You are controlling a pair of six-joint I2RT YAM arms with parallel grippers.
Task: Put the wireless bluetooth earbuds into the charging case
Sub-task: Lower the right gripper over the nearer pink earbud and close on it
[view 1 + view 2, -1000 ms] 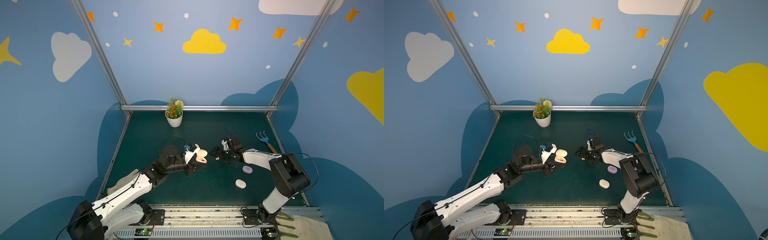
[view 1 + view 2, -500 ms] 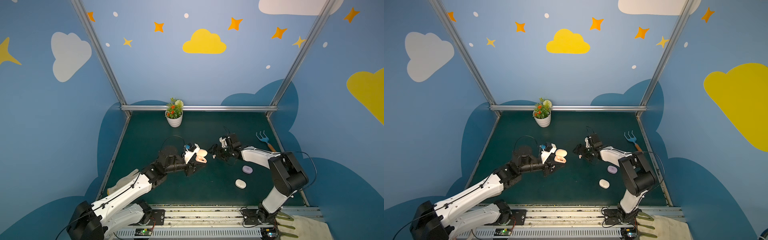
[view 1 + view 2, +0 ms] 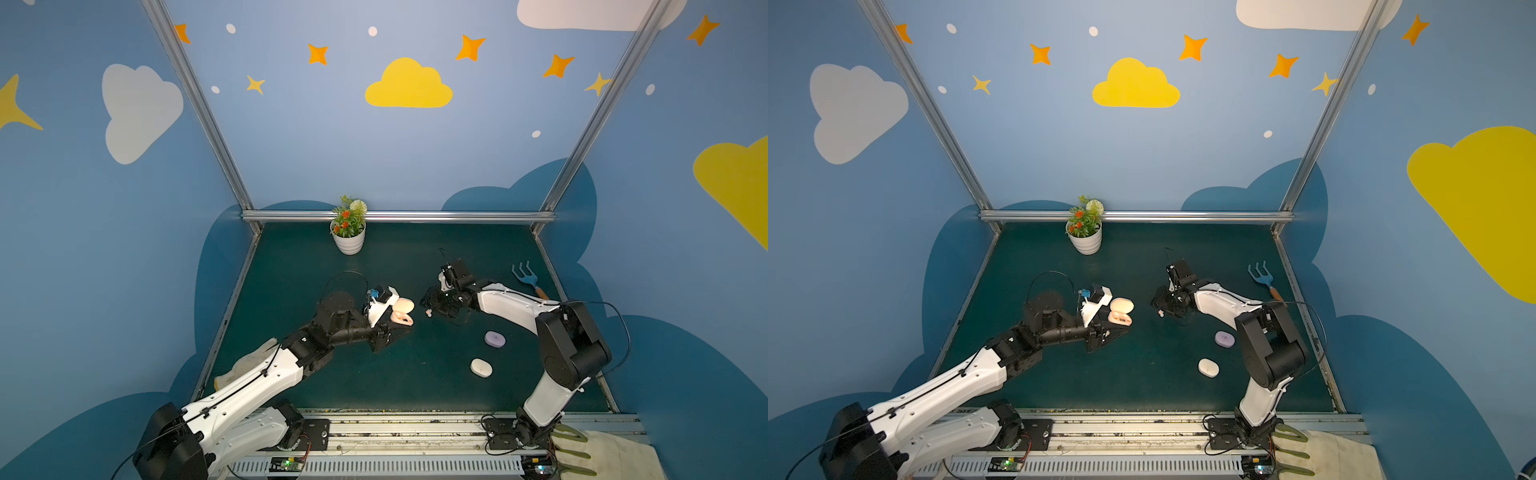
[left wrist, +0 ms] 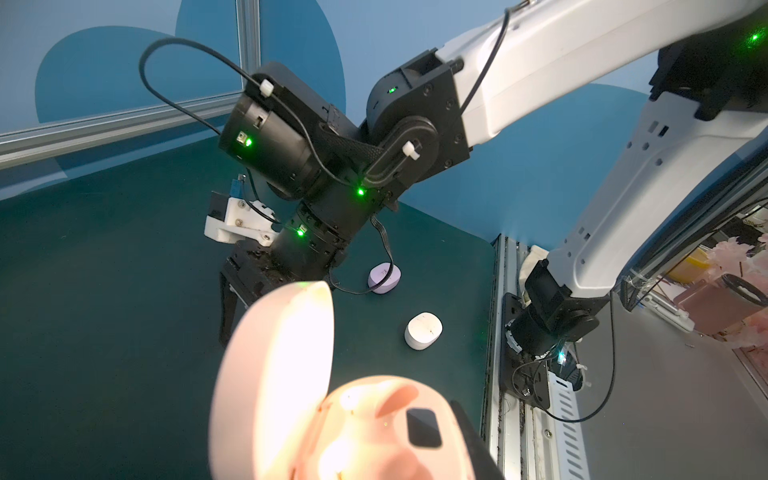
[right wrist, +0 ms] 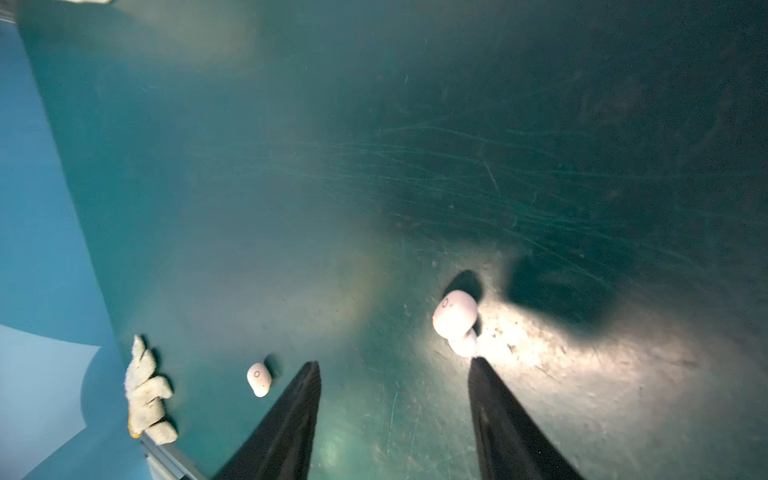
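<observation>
Pink plastic. Pink case (image 4: 374,428): lid (image 4: 282,353) swung open, base pinched between the left jaws, which are closed narrow on it and seem to hold it raised off the bench (image 3: 374,374). A pink form appears seated in one well. Whether the second well is filled cannot be told.

Pink bud (image 5: 455,313): loose on the bench, just ahead of one tip of the right jaws, touching it or nearly so, not between them. The right jaws stand apart, low over the bench, holding nothing.

White bud (image 5: 258,379): loose on the bench, outside the other right jaw, near its tip but apart from it.

Lilac case (image 3: 494,339) and white case (image 3: 481,368): both shut, on the bench back along the right arm from its jaws, well apart from the left jaws. Contents hidden.

Glove (image 5: 147,395): at the bench edge, beyond the white bud as seen from the right jaws. Not part of the job.

Status, as judged: partly done at most. The pink case is open and presented, so filling it looks like the step in hand, and at least two buds lie out. Left to do: close on the pink bud, carry it across to the left jaws and seat it, then house the white bud. Whether the shut cases are already filled cannot be said. No further buds are visible.
</observation>
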